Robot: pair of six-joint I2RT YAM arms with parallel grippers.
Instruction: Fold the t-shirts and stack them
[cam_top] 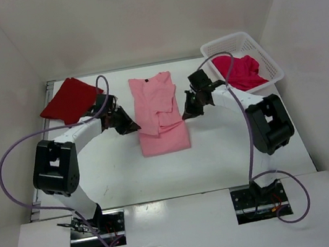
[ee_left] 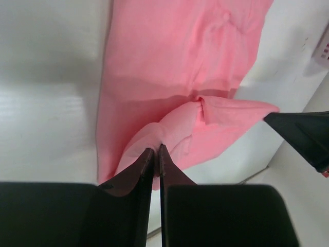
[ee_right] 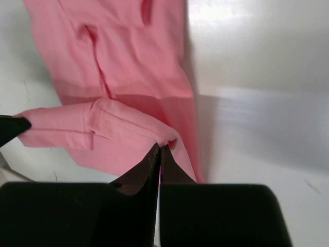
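While the pink shirt (cam_top: 160, 113) lay lengthwise at the centre of the table (cam_top: 230, 144), collar toward the top of the frame, both arms gripped it at mid-length. At its left edge, the left gripper (cam_top: 134, 127) had its jaws pinched narrow on a raised fold of pink cloth. At the right edge, the right gripper (cam_top: 185, 114) had its jaws closed tight on the matching fold. Both wrist views showed a band of cloth lifted off the table between the two pinches.

Likely faults:
- Unequal travel of the two arms would skew the fold line.
- Each pinch held only a thin bite of cloth, so a fast pull could slip it free.
- Drawing the grippers apart would stretch the band, and closing them together would let it sag and crease.

Surroundings: the red shirt (cam_top: 70, 99) lay flat at upper left, well apart from the work. The basket (cam_top: 223, 40) stood at upper right with the crimson shirt (cam_top: 241, 70) inside. Its near corner was close to the right forearm and cable, so a wide rightward swing risked striking it.
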